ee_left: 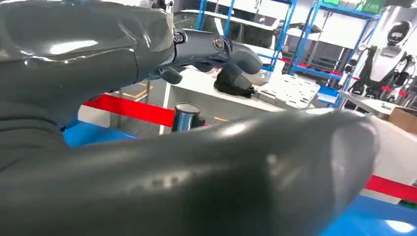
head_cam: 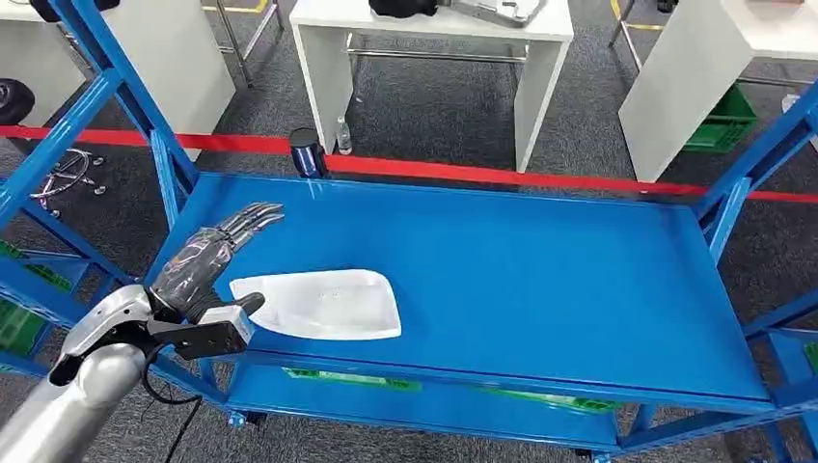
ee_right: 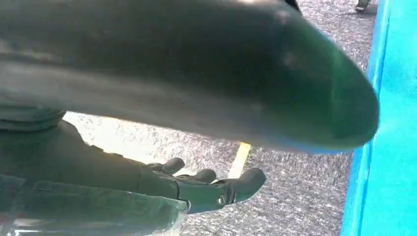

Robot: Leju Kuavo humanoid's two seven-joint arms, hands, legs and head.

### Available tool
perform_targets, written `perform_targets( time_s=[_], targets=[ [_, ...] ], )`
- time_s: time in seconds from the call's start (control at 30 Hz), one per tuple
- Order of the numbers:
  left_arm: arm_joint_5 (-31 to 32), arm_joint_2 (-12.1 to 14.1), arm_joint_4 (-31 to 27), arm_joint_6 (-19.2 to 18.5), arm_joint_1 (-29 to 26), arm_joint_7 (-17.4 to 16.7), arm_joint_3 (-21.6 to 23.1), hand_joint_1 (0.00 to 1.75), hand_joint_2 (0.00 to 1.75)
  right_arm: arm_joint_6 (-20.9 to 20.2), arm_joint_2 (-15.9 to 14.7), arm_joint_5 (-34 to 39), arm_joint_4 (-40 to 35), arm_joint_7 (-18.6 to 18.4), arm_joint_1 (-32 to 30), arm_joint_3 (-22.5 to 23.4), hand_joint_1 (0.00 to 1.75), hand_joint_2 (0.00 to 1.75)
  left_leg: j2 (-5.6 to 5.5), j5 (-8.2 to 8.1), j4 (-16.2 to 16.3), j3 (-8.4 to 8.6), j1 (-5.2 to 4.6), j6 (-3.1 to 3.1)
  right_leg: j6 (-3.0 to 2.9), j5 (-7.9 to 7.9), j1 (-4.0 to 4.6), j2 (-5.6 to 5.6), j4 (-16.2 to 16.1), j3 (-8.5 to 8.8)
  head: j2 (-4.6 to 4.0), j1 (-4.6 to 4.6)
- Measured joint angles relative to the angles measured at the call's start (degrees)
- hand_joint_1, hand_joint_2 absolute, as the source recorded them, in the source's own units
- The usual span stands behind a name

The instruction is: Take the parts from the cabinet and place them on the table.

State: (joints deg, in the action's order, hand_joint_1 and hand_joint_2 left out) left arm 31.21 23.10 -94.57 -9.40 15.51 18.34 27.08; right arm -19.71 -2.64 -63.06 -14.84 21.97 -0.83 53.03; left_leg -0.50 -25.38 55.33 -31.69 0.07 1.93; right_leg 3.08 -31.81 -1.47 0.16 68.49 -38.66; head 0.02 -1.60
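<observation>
A white, flat, tray-like part [head_cam: 323, 304] lies on the blue cabinet shelf [head_cam: 540, 280], near its front left corner. My left hand [head_cam: 207, 265] hovers just left of the part with its fingers stretched out flat over the shelf. Its thumb reaches to the part's left end, and I cannot tell whether it touches. In the left wrist view the fingers [ee_left: 216, 49] are spread away from the thick thumb [ee_left: 221, 177], with nothing between them. My right hand [ee_right: 196, 189] hangs over the grey floor beside a blue edge, fingers loosely bent, empty.
A dark cylinder [head_cam: 306, 152] stands at the shelf's far left edge. Blue uprights [head_cam: 145, 106] frame both ends of the cabinet. Beyond a red barrier belt [head_cam: 482, 176] stand white tables [head_cam: 434, 24]. A small bottle [head_cam: 344, 137] sits on the floor. A lower shelf [head_cam: 424, 400] runs under the front edge.
</observation>
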Motion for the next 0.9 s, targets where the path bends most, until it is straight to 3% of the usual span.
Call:
perform_targets(
  time_s=[0.03, 0.07, 0.13, 0.17, 0.27, 0.33, 0.4, 0.43, 0.47, 0.53, 0.57, 0.6, 0.63, 0.73, 0.77, 0.8, 0.87, 0.9],
  targets=[
    [0.0, 0.0, 0.0, 0.0, 0.0, 0.1, 0.0, 0.00, 0.00, 0.1, 0.0, -0.1, 0.0, 0.0, 0.0, 0.0, 0.00, 0.00, -0.02, -0.54, 0.2, 0.60, 0.13, -0.34, 0.85, 3.65, -0.17, -0.02, -5.6, 1.79, 0.00, 0.02],
    [0.0, -0.1, 0.0, 0.0, 0.0, 0.2, 0.0, 0.00, 0.00, 0.1, -0.1, -0.1, 0.0, 0.0, 0.0, 0.0, 0.00, 0.00, -0.02, -1.12, 0.5, 0.95, 0.16, -0.75, 1.11, 6.87, -0.36, -0.13, -10.6, 3.21, 0.00, 0.04],
    [-0.2, -0.1, 0.1, -0.1, 0.1, 0.4, 0.0, 0.00, 0.00, 0.1, -0.1, -0.3, 0.0, 0.0, 0.2, 0.0, 0.00, 0.00, -0.02, -1.86, 1.1, 0.70, -0.13, -1.57, -2.07, 5.91, 0.24, -0.56, -10.5, 2.95, -0.02, 0.18],
    [-0.5, 0.0, 0.2, -0.3, 0.1, 0.5, 0.0, 0.00, 0.00, 0.2, -0.1, -0.4, 0.0, 0.0, 0.2, 0.0, 0.00, 0.00, 0.13, -2.20, 1.2, 0.80, -0.22, -1.92, -2.73, 6.69, 0.26, -0.44, -10.4, 3.24, 0.00, 0.04],
    [-0.7, 0.0, 0.2, -0.4, 0.2, 0.8, 0.0, 0.00, 0.00, 0.2, -0.1, -0.5, 0.0, 0.0, 0.1, 0.0, 0.00, 0.00, 0.23, -3.04, 2.2, 0.93, 0.19, -2.59, -3.46, 6.56, -0.04, -0.20, -10.6, 4.26, 0.00, 0.02],
    [-0.7, 0.0, 0.2, -0.4, 0.5, 0.9, 0.0, 0.00, 0.00, 0.2, -0.2, -0.5, 0.0, 0.0, 0.2, 0.0, 0.00, 0.00, 0.27, -6.02, 8.9, -2.42, 0.34, -3.37, -3.97, 6.20, 0.02, -0.11, -10.6, 4.73, 0.00, -0.09],
    [-0.6, 0.0, 0.2, -0.6, 0.4, 1.0, 0.1, 0.00, 0.00, 0.2, -0.2, -0.5, 0.0, 0.0, 0.3, 0.0, 0.00, 0.00, 0.31, -9.63, 18.4, -8.09, 0.51, -3.63, -4.34, 5.94, 0.33, -0.07, -10.6, 4.86, 0.00, -0.11],
    [-0.6, 0.0, 0.3, -0.7, 0.3, 1.0, 0.2, 0.00, 0.00, 0.2, -0.2, -0.6, 0.0, 0.0, 0.2, 0.0, 0.00, 0.00, 0.33, -9.65, 20.0, -9.54, 0.51, -3.55, -4.45, 5.85, 0.53, -0.06, -10.6, 4.93, 0.00, -0.09],
    [-0.6, 0.0, 0.3, -0.7, 0.3, 1.0, 0.2, 0.00, 0.00, 0.2, -0.2, -0.6, 0.0, 0.0, 0.2, 0.0, 0.00, 0.00, 0.33, -8.40, 18.9, -9.59, 0.50, -3.34, -4.52, 5.79, 0.71, -0.02, -10.6, 5.06, 0.00, -0.11],
    [-0.6, 0.0, 0.3, -0.7, 0.4, 1.1, 0.2, 0.00, 0.00, 0.2, -0.2, -0.6, 0.0, 0.0, 0.3, 0.0, 0.00, 0.00, 0.33, -2.98, 10.1, -6.07, 0.19, -2.23, -4.69, 5.66, 1.30, 0.17, -10.6, 5.47, 0.00, -0.11],
    [-0.6, 0.0, 0.3, -0.7, 0.5, 1.1, 0.2, 0.00, 0.00, 0.2, -0.2, -0.6, 0.0, 0.0, 0.3, 0.0, 0.00, 0.00, 0.37, -0.05, 4.5, -3.41, -0.25, -1.08, -4.74, 5.59, 1.53, 0.24, -10.6, 5.69, 0.00, -0.11],
    [-0.6, 0.1, 0.3, -0.7, 0.6, 1.2, 0.2, 0.00, 1.75, 0.2, -0.1, -0.6, 0.0, 0.0, 0.3, 0.0, 0.00, 0.00, 0.49, 0.02, 2.5, -2.50, -0.59, -0.34, -4.64, 5.55, 1.34, 0.24, -10.7, 5.80, 0.00, 0.00],
    [-0.5, 0.1, 0.3, -0.9, 0.6, 1.3, 0.2, 0.00, 1.75, 0.2, 0.1, -0.6, 0.0, 0.1, 0.3, 0.0, 0.00, 0.00, 0.59, -0.73, 2.3, -2.79, -0.78, -0.13, -4.42, 5.64, 1.44, 0.37, -11.1, 5.77, 0.00, 0.24],
    [0.6, 0.6, 0.3, -1.6, 0.9, 1.6, 0.4, 0.00, 1.75, 0.2, -0.1, -0.7, 0.0, 0.2, 0.3, 0.0, 0.00, 0.00, 0.42, 0.02, 1.4, -2.06, -1.19, 0.73, -3.67, 5.64, 1.25, 0.20, -11.7, 6.21, 0.00, 0.11],
    [1.2, 0.7, 0.1, -1.9, 0.7, 1.5, 0.6, 0.00, 1.75, 0.2, 0.0, -0.8, 0.0, 0.3, 0.3, 0.0, 0.00, 0.00, 0.50, 1.07, -0.4, -0.60, -0.36, 0.96, -3.63, 5.48, 1.50, 0.18, -11.3, 6.13, 0.00, 0.18],
    [2.0, 0.7, 0.1, -2.1, 0.7, 1.5, 1.0, 0.00, 1.75, 0.1, -0.1, -0.9, 0.0, 0.3, 0.2, 0.0, 0.00, 0.00, 0.57, 1.44, -1.1, -0.18, -0.51, 0.81, -3.61, 4.63, 1.40, 0.16, -10.0, 5.54, -0.02, 0.28],
    [3.9, 0.7, 0.0, -2.1, 0.2, 1.4, 1.8, 0.00, 1.75, 0.0, -0.5, -1.2, 0.0, 0.3, 0.2, 0.0, 0.00, 0.00, 0.63, 1.60, -1.1, -0.24, -0.52, 0.91, -3.97, 0.55, 1.06, 0.17, -1.3, 1.44, -0.02, 0.31],
    [4.6, 0.8, 0.0, -2.1, -0.4, 1.4, 2.4, 0.00, 1.75, 0.0, -0.6, -1.3, 0.0, 0.3, 0.1, 0.1, 0.00, 0.00, 0.65, 1.56, -1.1, -0.34, -0.54, 0.88, -3.84, -1.23, 0.90, 0.17, 3.4, -0.99, 0.00, 0.24]
  ],
)
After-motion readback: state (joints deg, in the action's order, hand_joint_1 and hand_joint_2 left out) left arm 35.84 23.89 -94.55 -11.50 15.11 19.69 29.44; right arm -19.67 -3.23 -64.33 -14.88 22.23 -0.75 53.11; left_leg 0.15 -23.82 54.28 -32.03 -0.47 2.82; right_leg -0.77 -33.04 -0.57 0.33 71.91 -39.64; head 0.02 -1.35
